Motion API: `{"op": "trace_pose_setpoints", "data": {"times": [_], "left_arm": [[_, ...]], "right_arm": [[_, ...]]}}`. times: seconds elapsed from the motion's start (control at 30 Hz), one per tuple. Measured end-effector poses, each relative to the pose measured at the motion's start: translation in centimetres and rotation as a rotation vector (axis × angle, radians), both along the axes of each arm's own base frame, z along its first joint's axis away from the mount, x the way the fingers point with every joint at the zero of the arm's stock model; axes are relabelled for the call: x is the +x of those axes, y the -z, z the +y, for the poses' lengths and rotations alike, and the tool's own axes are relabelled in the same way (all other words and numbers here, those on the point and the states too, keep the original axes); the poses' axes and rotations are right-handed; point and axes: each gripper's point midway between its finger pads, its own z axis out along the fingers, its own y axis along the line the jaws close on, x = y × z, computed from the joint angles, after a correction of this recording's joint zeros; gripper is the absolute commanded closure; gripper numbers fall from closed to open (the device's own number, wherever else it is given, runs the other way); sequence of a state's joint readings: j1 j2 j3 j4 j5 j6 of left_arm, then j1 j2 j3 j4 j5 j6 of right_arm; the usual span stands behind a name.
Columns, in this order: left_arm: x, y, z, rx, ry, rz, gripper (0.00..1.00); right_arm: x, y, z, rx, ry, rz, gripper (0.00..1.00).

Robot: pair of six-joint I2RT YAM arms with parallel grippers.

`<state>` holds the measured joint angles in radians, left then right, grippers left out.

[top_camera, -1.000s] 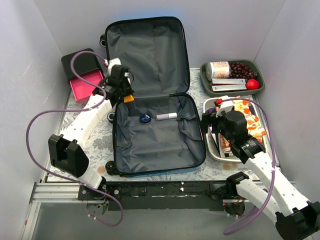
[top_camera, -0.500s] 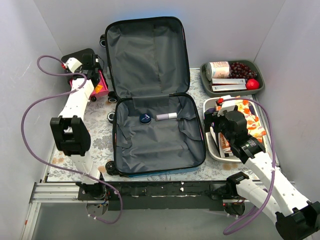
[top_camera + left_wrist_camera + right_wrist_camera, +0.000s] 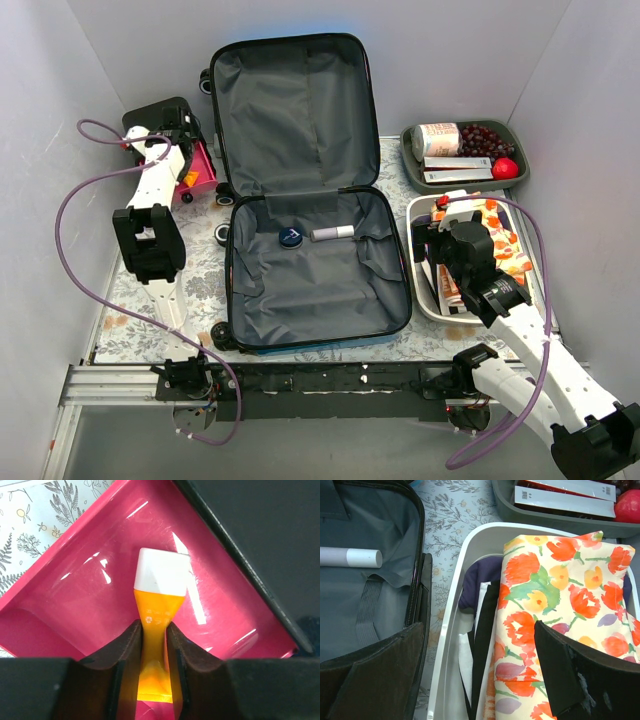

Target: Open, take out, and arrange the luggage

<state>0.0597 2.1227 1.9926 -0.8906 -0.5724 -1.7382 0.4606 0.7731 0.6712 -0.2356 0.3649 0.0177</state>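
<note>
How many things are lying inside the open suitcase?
2: a small dark round tin and a pale tube, side by side in the suitcase's near half, by the hinge. Lining folds might hide more.

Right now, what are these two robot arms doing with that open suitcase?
The suitcase lies open on the table. The left claw grips an orange tube over a pink drawer. The right claw hangs open above a white bin of folded things. A round tin and a pale tube lie in the suitcase, not yet taken out.
</note>
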Motion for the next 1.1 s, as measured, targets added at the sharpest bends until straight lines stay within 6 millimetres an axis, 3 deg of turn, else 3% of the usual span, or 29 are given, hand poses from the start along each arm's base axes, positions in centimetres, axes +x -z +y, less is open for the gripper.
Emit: {"op": "trace_pose_setpoints", "data": {"times": [0.1,0.27,0.53,0.67,0.83,0.97,1.1], "left_arm": [[0.2,-0.3,0.1,-0.006,-0.011,-0.016,0.58],[0.2,-0.3,0.1,-0.006,-0.011,-0.016,0.57],[0.2,-0.4,-0.2,-0.006,0.017,-0.01,0.39],[0.2,-1.7,-0.3,0.0,0.04,-0.027,0.29],[0.1,-4.9,-0.6,0.01,0.08,-0.088,0.2],[-1.5,-7.4,-1.2,0.008,0.128,-0.134,0.19],[-5.7,-8.3,-2.7,0.0,0.217,-0.158,0.19]], "right_arm": [[0.0,0.0,-0.1,-0.015,-0.001,-0.002,0.02],[0.1,0.3,-0.2,-0.029,-0.003,0.005,0.02],[0.1,0.3,0.0,-0.029,-0.01,0.009,0.02],[0.1,0.4,0.0,-0.027,-0.013,0.01,0.02],[0.1,0.4,0.2,-0.023,-0.022,0.011,0.02],[0.0,0.4,0.4,-0.019,-0.031,0.012,0.02],[0.0,0.3,0.4,-0.017,-0.031,0.011,0.02]]}}
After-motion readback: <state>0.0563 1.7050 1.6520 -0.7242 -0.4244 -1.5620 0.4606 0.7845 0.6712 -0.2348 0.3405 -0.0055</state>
